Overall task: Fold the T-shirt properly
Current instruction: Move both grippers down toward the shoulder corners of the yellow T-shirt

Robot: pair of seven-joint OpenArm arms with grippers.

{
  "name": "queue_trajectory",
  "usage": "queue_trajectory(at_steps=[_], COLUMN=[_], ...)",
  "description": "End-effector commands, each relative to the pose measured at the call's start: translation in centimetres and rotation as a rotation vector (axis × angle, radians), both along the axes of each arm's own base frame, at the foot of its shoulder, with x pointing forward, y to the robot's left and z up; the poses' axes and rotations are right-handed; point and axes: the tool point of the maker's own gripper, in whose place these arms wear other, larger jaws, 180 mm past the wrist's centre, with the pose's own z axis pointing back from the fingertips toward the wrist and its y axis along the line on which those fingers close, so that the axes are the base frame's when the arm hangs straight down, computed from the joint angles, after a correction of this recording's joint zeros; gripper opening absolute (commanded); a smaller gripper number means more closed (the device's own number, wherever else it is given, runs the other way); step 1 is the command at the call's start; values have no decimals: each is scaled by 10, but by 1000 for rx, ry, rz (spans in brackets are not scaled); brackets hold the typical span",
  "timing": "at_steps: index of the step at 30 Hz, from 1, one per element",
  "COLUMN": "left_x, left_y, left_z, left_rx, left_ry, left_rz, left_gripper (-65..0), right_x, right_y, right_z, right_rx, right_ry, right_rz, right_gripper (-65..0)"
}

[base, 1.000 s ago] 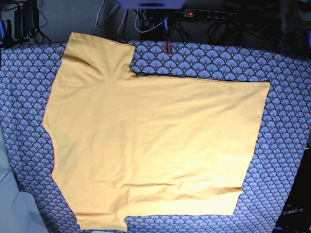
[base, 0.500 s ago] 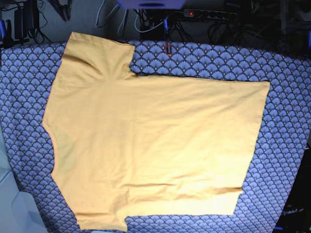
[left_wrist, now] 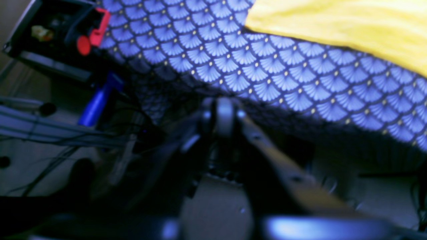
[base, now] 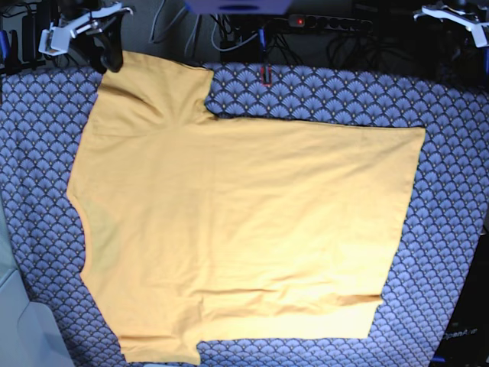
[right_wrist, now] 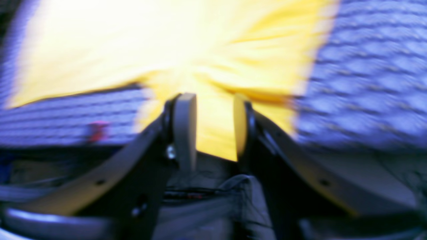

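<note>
Robotics lab: power strip (base: 330,22), cables (base: 229,38), patterned table cover (base: 451,229).

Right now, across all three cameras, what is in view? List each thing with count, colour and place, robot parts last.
T-shirt: one, yellow-orange, spread flat over most of the table, sleeves at the base view's left.
Table cover: one, blue fan pattern, under the shirt.
Power strip: one, dark with a red switch, behind the table's far edge.
Cables: several, dark and white, behind the table.
Red marker: one, at the cover's far edge; too small to identify.
Right claw: one, pale pads on dark arms, open, over the far sleeve.
Left claw: one, dark, blurred, off the table's far corner, away from the shirt.
</note>
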Motion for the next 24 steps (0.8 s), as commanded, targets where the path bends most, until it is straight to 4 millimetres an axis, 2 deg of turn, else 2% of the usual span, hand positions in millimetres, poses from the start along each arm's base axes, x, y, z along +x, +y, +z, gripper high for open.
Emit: queue_trajectory(at_steps=[1, 4, 7, 11, 16, 20, 24], left_x=[0, 1, 2, 2, 2, 7, 14], left_y=[8, 23, 38, 57, 76, 86, 91], left_z=[10, 17, 21, 22, 23, 25, 24], left_rx=[28, 80, 142, 207, 271, 308, 336], left_ry=[-13, 17, 57, 110, 167, 185, 216], left_rz=[14, 59, 100, 172, 255, 308, 343], left_gripper=[-511, -408, -384, -384, -381, -380, -380], right_x=[3, 12, 21, 39, 54, 54, 54], right_y=[2, 12, 20, -5, -58, -82, -89], right_z=[14, 26, 32, 14, -23, -47, -63], right_rx=[49, 143, 176, 163, 111, 113, 134], right_ry=[-44, -79, -84, -10, 107, 191, 232], right_rz=[12, 88, 195, 172, 87, 45, 27], right_gripper=[-431, -425, -425, -424, -424, -424, -424])
